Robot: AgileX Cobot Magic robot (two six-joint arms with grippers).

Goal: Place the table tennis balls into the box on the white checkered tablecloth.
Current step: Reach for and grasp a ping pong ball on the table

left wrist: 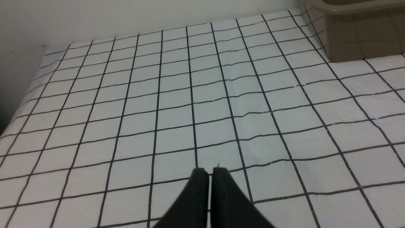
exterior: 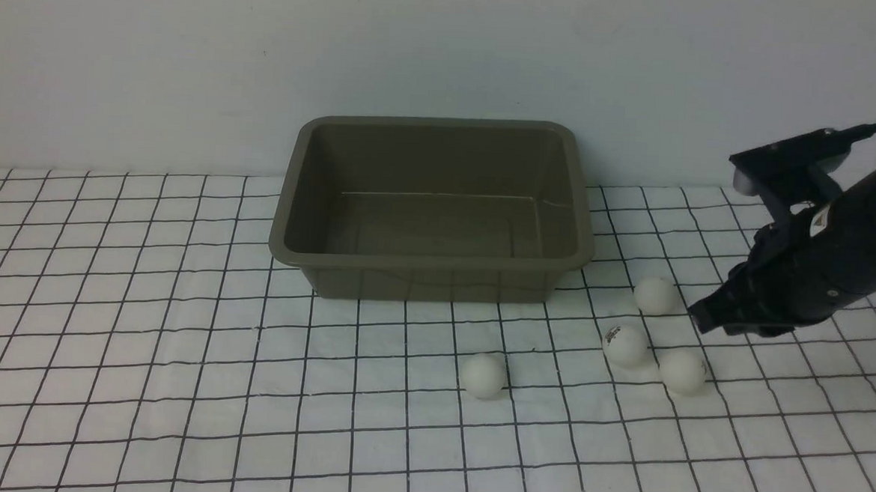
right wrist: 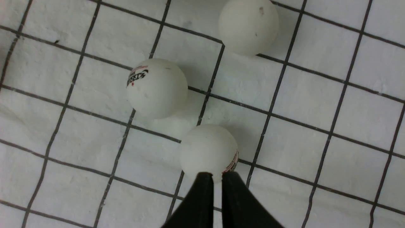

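Note:
Several white table tennis balls lie on the white checkered tablecloth (exterior: pixel 140 350): one alone (exterior: pixel 483 374) before the box, three grouped to the right (exterior: pixel 654 295) (exterior: pixel 625 344) (exterior: pixel 682 370). The olive-grey box (exterior: pixel 302 194) stands empty at the back. My right gripper (exterior: pixel 700 314) hovers just right of the group, its fingers nearly together with nothing between them. In the right wrist view its tips (right wrist: pixel 217 175) sit at the edge of one ball (right wrist: pixel 208 152), with a logo ball (right wrist: pixel 156 88) and a plain one (right wrist: pixel 248 25) beyond. My left gripper (left wrist: pixel 210 171) is shut over bare cloth.
A plain pale wall rises right behind the box. The cloth is slightly wrinkled. In the left wrist view a corner of the box (left wrist: pixel 357 41) shows far off, and the cloth's edge (left wrist: pixel 19 107) drops away into shadow.

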